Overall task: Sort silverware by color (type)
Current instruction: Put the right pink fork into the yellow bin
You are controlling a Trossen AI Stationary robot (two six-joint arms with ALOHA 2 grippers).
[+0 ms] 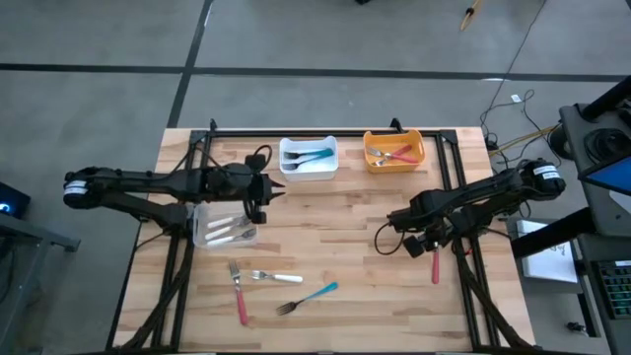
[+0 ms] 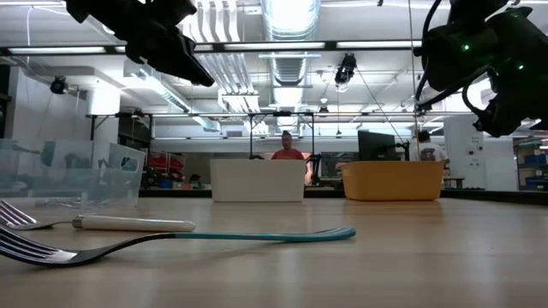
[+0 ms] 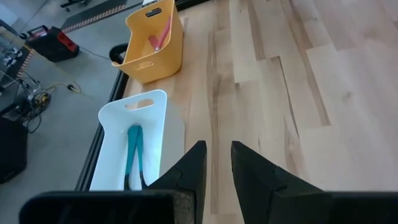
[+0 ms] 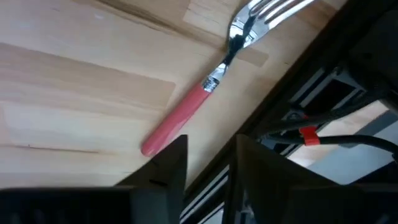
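My right gripper (image 1: 418,243) (image 4: 211,148) hangs open over the table's right side. A red-handled fork (image 1: 435,266) (image 4: 193,109) lies flat on the wood just beyond its fingertips, and nothing is between the fingers. My left gripper (image 1: 280,191) (image 3: 217,158) hovers open with a narrow gap near the white bin (image 1: 309,158), also with nothing in it. A red-handled fork (image 1: 240,296), a white-handled piece (image 1: 276,277) and a teal-handled fork (image 1: 308,297) (image 2: 214,239) lie loose at the table's near middle.
The white bin (image 3: 134,140) holds teal-handled pieces, and the orange bin (image 1: 394,150) (image 3: 155,37) holds red-handled ones. Both stand at the far edge. A clear bin (image 1: 225,227) with white-handled pieces stands left of centre. Bare wood lies between the two arms.
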